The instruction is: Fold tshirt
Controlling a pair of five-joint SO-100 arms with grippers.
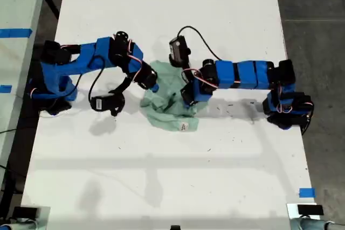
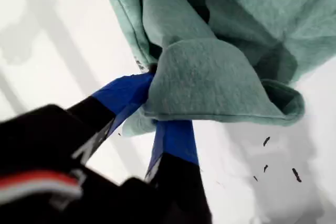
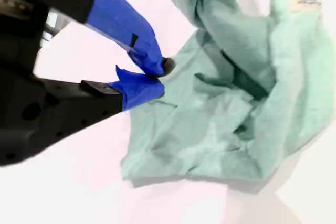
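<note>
The tshirt (image 1: 171,100) lies crumpled in a loose heap near the middle of the white counter (image 1: 161,176), between the two arms and well away from every counter edge; its small white tag (image 1: 184,127) shows on the side toward the exterior view's bottom.

My first tool (image 2: 155,113) is clenched on a fold of the tshirt, the cloth bunched over its blue tips. My second tool (image 3: 151,78) hovers at the opposite side of the heap with its tips nearly together; whether it pinches any cloth I cannot tell.

I judge this the spreading step: the garment is not yet flat, so no fold can begin. The next move calls for a sure second grip on an edge, then drawing both grips apart to open the cloth.
</note>
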